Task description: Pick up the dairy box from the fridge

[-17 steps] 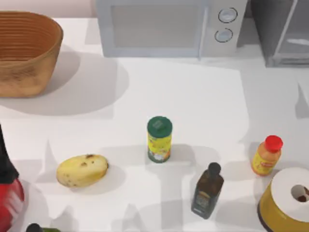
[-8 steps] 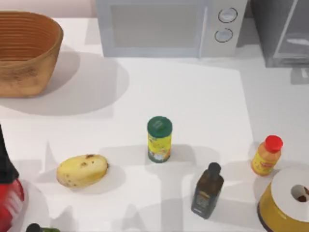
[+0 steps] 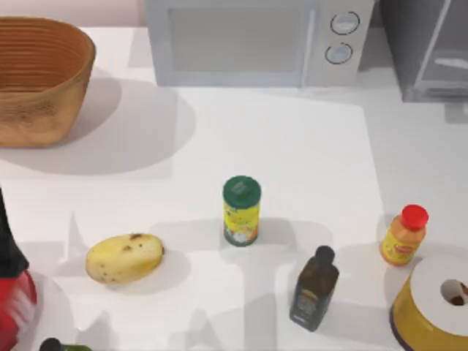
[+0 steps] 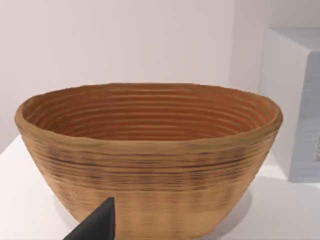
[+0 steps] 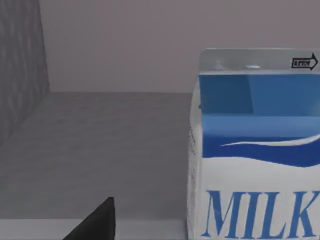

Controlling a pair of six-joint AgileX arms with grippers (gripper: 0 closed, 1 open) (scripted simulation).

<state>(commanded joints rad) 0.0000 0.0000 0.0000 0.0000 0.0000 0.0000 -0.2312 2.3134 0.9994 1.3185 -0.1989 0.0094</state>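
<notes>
The dairy box (image 5: 255,150), a white carton with a blue top and "MILK" printed in blue, stands upright on the grey floor inside the fridge (image 5: 100,150), close in front of the right wrist camera. A dark tip of my right gripper (image 5: 95,225) shows low in that view, beside the carton and apart from it. In the top view the fridge (image 3: 424,44) is the dark grey box at the back right corner. A dark tip of my left gripper (image 4: 95,226) shows in front of a woven basket (image 4: 150,155).
A pale grey microwave (image 3: 256,40) stands at the back, the basket (image 3: 40,80) at the back left. On the table are a green-lidded yellow can (image 3: 241,210), a dark bottle (image 3: 314,287), an orange sauce bottle (image 3: 402,235), a yellow fruit (image 3: 124,257) and a yellow-and-white round container (image 3: 435,303).
The shadow on the table's right side has drawn back toward the fridge. The things on the table have stayed in place.
</notes>
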